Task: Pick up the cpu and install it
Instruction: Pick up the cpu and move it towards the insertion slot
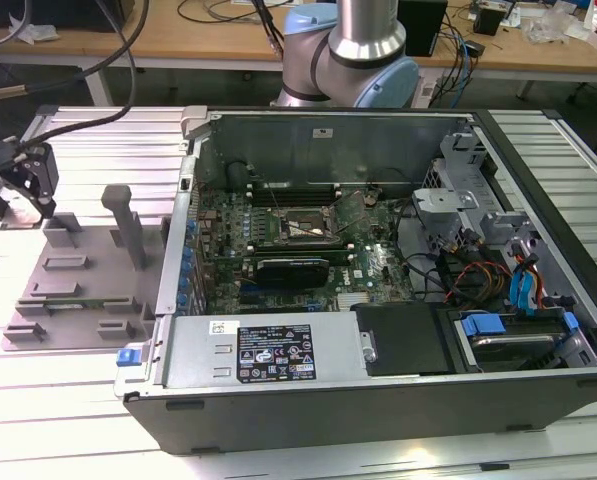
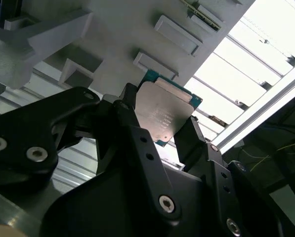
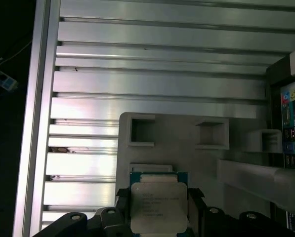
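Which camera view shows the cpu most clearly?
The first wrist view: the cpu faces the camera squarely, held in the gripper. The second wrist view shows the cpu tilted. In the exterior view it is too small to tell.

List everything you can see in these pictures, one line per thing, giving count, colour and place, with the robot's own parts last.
cpu: one, silver-grey top with a green edge, between the gripper's fingers over the fixture plate.
fixture plate: one, grey, with raised blocks, on the table at the exterior view's left.
computer case: one, dark grey, open, on the table beside the plate.
motherboard: one, green, inside the case.
table: one, silver slatted aluminium, under plate and case.
arm: one, silver and light blue, behind the case.
gripper: one, black, shut on the cpu.
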Controlling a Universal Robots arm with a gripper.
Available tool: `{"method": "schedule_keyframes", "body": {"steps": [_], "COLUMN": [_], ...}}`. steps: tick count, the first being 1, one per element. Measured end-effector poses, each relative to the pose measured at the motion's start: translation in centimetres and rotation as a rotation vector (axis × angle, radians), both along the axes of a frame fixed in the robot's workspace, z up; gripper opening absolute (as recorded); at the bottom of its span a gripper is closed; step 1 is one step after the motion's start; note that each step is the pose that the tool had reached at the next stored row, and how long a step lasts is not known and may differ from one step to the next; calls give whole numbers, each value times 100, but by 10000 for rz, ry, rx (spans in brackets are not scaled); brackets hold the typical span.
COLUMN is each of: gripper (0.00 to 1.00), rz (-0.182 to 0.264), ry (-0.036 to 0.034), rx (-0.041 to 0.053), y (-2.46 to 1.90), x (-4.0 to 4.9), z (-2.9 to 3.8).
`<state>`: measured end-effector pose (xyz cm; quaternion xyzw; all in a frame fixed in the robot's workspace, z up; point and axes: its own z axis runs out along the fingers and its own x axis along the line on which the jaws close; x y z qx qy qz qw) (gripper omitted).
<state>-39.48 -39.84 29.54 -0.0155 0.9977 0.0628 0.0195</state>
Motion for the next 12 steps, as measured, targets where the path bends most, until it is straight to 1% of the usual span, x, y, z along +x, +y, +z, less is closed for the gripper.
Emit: {"method": "schedule_keyframes", "body": {"steps": [2,3,5,9,12], "gripper": [55,55,55,55,55], "rz": [0,0,0,-1,0], "ry": [1,1,0,0,0], "rx": [31,61,80,161,194], "y": [0,0,0,1,0], "x": [0,0,0,0,0], "z": [31,51,63,123,149]}}
